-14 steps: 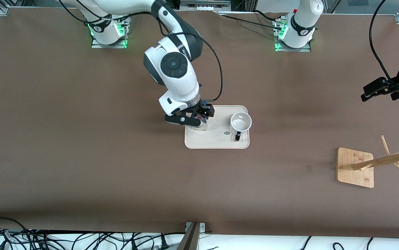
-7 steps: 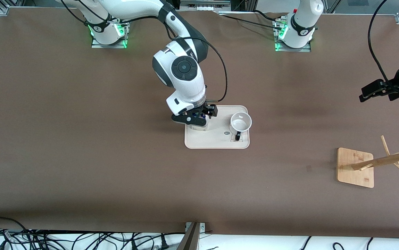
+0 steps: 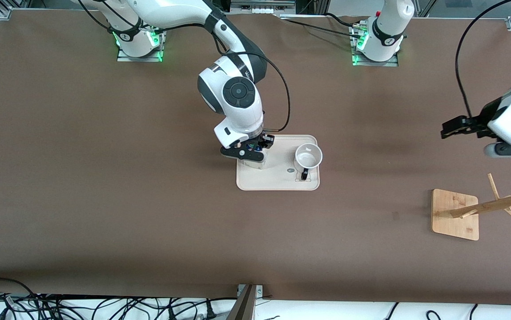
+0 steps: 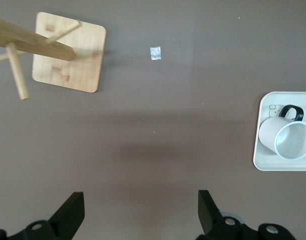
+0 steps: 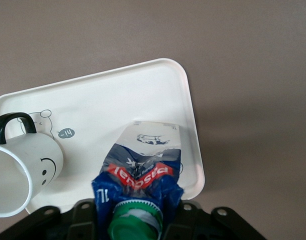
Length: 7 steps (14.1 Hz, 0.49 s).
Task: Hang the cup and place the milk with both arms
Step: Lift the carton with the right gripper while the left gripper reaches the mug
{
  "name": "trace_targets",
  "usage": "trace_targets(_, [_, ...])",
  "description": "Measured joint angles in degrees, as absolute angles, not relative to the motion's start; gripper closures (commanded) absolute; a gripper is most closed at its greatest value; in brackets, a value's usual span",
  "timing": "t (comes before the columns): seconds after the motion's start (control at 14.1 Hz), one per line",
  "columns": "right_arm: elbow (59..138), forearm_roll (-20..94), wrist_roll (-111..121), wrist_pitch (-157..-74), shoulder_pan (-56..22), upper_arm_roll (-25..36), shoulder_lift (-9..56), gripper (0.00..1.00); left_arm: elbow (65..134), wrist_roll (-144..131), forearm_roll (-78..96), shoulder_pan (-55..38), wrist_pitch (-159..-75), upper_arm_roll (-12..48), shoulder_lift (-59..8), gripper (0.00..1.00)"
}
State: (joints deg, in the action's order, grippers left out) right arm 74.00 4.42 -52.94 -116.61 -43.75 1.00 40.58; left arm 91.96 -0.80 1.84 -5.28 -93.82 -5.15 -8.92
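The milk (image 3: 256, 165) stands on the cream tray (image 3: 277, 180), at its end toward the right arm. My right gripper (image 3: 251, 151) is shut on its dark blue gable top. In the right wrist view the milk (image 5: 143, 165) fills the space between the fingers, green cap nearest the camera, in my right gripper (image 5: 138, 220). The cup (image 3: 308, 156) stands upright at the tray's other end, black handle toward the front camera; it also shows in both wrist views (image 5: 28, 170) (image 4: 288, 137). My left gripper (image 3: 448, 132) is open and empty, up over bare table (image 4: 141, 210).
A wooden rack with pegs on a square bamboo base (image 3: 454, 214) stands near the left arm's end of the table, nearer the front camera than the tray; it also shows in the left wrist view (image 4: 68, 52). A small tape mark (image 3: 396, 215) lies beside the base. Cables lie along the front edge.
My right arm has shifted slightly over the tray with the milk in its grip. My left gripper has moved inward from the table's end toward the tray.
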Motion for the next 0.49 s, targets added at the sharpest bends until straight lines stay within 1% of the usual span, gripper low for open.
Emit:
trace_targets(0.14, [73.7, 4.4, -52.1, -116.1, -43.7, 1.4, 39.9, 0.69, 92.0, -0.9, 1.8, -5.4, -93.8, -2.6, -10.5, 0.00])
trace_targets(0.28, [73.3, 4.4, -49.4, -112.7, -42.7, 2.0, 38.0, 0.69, 92.0, -0.8, 1.8, -5.5, -93.8, -0.5, -11.7, 0.00])
trace_targets(0.49, [73.1, 4.9, -38.6, -105.5, -37.0, 2.5, 33.5, 0.68, 92.0, -0.7, 1.8, -5.7, -94.1, 5.0, -13.1, 0.00])
